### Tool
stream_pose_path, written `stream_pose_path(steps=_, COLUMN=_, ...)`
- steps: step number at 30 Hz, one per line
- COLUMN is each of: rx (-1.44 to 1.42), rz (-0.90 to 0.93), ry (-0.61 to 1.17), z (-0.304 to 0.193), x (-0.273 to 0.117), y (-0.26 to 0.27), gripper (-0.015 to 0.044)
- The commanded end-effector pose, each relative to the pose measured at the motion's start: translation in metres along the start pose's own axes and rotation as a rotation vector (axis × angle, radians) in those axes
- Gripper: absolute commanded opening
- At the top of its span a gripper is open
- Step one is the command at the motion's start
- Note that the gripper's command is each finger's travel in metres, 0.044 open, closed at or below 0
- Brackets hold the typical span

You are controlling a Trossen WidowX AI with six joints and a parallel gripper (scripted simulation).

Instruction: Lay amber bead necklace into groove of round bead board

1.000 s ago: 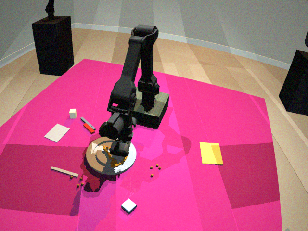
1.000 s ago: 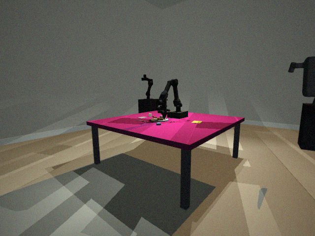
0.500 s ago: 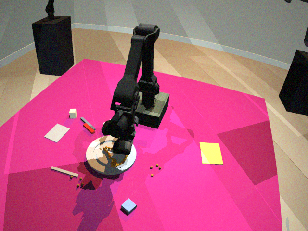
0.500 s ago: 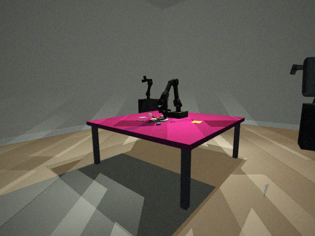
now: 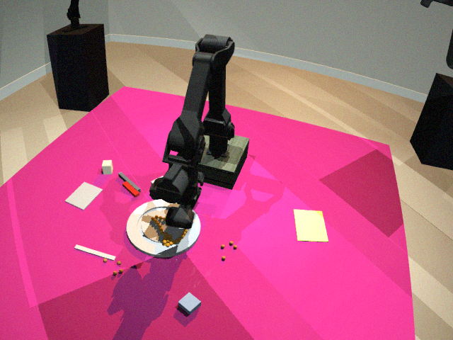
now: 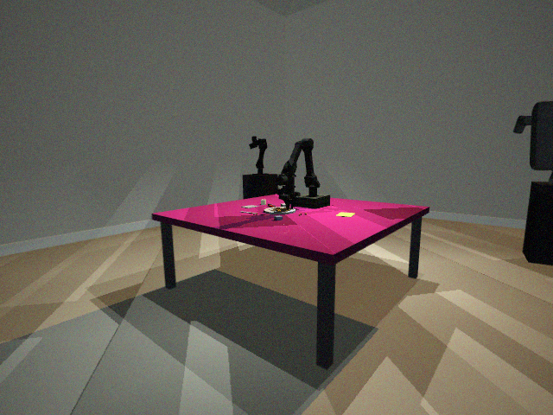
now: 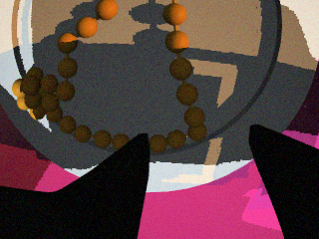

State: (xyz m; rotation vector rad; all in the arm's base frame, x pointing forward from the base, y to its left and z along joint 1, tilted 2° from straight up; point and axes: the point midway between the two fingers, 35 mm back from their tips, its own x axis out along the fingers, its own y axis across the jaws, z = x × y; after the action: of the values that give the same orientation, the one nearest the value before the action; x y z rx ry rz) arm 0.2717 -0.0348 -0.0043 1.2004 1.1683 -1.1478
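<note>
The amber bead necklace lies on the round bead board. In the wrist view, its near beads run close along the groove's near edge. The right strand runs inside the groove's right arc, and the left strand also lies inside the ring. Several beads are bunched in a clump at the left edge. My gripper is open over the board's near edge, with the necklace's near right bend showing between and just beyond the fingertips. In the top view the gripper hides part of the board and necklace.
Loose amber beads lie right of the board and front left, near a white strip. A grey-blue block, a red and grey stick, a pale cube, a pale card and a yellow card surround it.
</note>
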Motion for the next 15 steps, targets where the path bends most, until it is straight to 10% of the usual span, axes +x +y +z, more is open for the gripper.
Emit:
stream_pose_path(steps=1, rx=0.002, rz=0.0, ry=-0.001, z=0.0001, x=-0.0018, y=0.0, gripper=0.0368)
stream_pose_path(steps=15, rx=0.006, rz=-0.001, ry=-0.002, z=-0.0001, x=-0.0047, y=-0.0006, gripper=0.044)
